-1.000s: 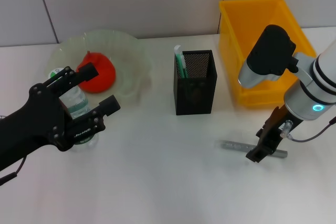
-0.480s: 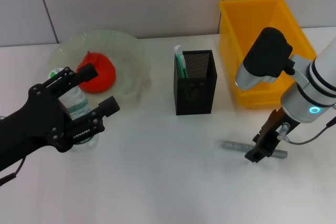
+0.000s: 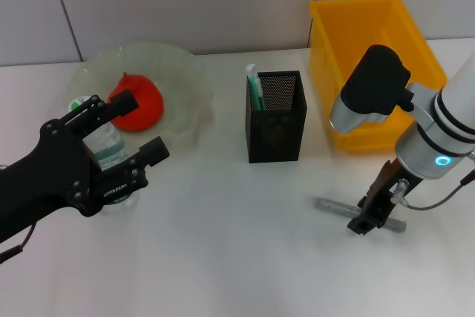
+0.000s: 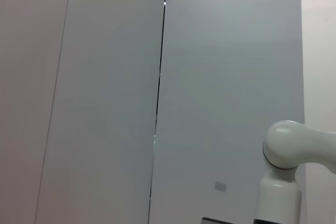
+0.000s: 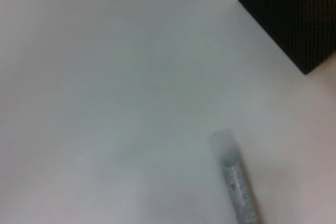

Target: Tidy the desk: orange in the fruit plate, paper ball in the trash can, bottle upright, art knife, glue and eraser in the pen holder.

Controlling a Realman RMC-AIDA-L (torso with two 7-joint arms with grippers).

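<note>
grey slim art knife (image 3: 334, 205) under right gripper (image 3: 369, 219), flat on desk (image 3: 237, 257).

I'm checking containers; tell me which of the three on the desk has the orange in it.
The pale translucent fruit plate on the robot's left holds the orange. The black mesh pen holder shows a green-and-white stick, and the yellow bin shows nothing orange inside.

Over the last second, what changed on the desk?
The right hand sank slightly onto the slim grey art knife, which shifted a little toward the near edge. The left hand stayed above the clear plastic bottle; the black mesh pen holder did not move.
</note>
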